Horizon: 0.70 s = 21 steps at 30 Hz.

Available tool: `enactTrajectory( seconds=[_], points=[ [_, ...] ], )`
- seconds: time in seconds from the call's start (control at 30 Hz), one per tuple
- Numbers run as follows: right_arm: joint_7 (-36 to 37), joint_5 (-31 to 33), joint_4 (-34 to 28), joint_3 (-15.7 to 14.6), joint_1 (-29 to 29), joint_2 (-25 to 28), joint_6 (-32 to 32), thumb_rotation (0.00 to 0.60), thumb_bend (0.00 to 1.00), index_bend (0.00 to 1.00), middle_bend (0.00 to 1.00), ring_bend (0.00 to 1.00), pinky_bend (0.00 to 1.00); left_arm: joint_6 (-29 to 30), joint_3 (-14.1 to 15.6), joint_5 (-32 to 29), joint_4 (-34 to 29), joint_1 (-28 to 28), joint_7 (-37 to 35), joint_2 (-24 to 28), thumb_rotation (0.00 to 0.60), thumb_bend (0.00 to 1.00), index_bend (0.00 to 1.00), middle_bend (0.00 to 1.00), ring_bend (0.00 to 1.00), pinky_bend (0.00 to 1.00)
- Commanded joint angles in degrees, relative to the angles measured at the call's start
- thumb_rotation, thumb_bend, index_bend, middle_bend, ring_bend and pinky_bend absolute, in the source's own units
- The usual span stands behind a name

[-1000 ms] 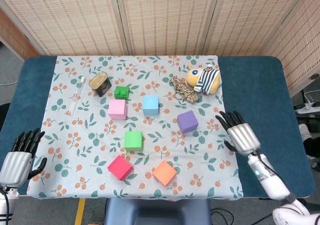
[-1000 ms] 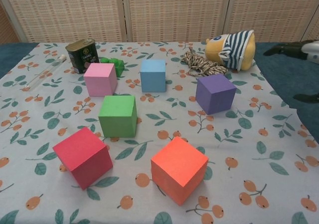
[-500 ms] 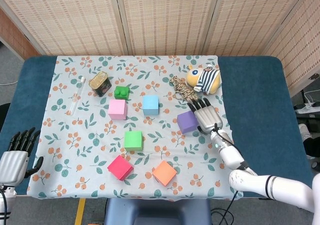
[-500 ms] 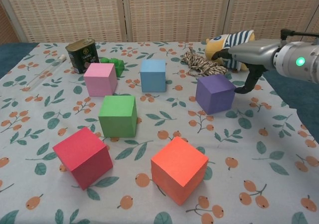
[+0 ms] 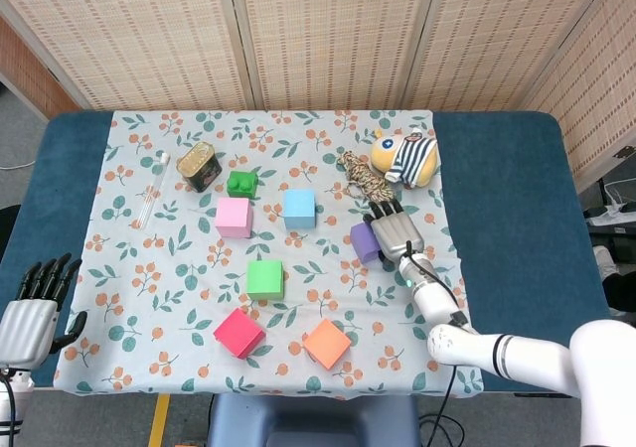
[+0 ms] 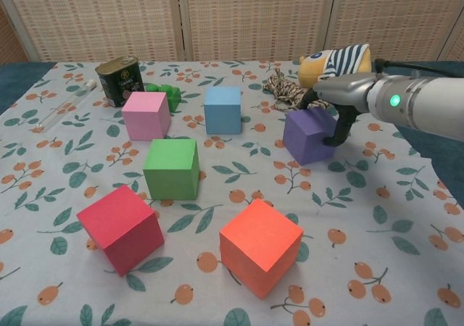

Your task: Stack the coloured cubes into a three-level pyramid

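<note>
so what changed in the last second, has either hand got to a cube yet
The right hand swung in from the table's right edge to the purple cube and now sits beside it, fingers at its right side; a firm grip is not clear. The left hand stayed at the near left corner. All the cubes stayed put.

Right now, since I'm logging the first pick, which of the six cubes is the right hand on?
The purple cube, the rightmost one, beside the rope. The right hand is at its right side; the other cubes stand untouched.
</note>
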Motion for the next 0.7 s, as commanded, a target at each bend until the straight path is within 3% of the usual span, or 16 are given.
enactTrajectory(
  seconds=[0.03,0.17,0.3,0.53,0.7],
  points=[
    [0.83,-0.07,-0.23,-0.19,0.29,-0.35,1.44,0.6,0.23,0.61,0.35,0.17,0.18,0.22,0.03,0.14,-0.08,0.08,-0.09,0.07,0.6,0.42,0.0,0.0,0.0,0.04],
    [1.16,-1.31,-3.31,-0.1,0.07,0.87,4.83,0.6,0.23,0.75,0.46,0.29,0.26,0.67,0.22,0.66,-0.28,0.24,-0.62,0.31,0.6,0.42,0.0,0.0,0.0,0.04],
    [-0.15,-1.02,-10.22,0.44,-0.09,3.77,9.29,0.6,0.23,0.78,0.5,0.34,0.31,0.94,0.56,1.32,-0.52,0.37,-1.36,0.64,0.6,0.42,0.0,0.0,0.0,0.04],
    [-4.96,10.44,-25.77,4.97,3.2,8.24,15.74,0.6,0.23,0.8,0.51,0.35,0.34,1.61,1.0,2.43,-0.65,0.61,-3.21,1.47,0.6,0.42,0.0,0.0,0.0,0.04],
    [-8.74,16.21,-27.89,6.65,7.62,5.66,19.66,0.6,0.23,0.8,0.51,0.35,0.34,2.08,1.26,3.12,-0.63,0.77,-4.1,1.86,0.6,0.42,0.0,0.0,0.0,0.04]
  ],
)
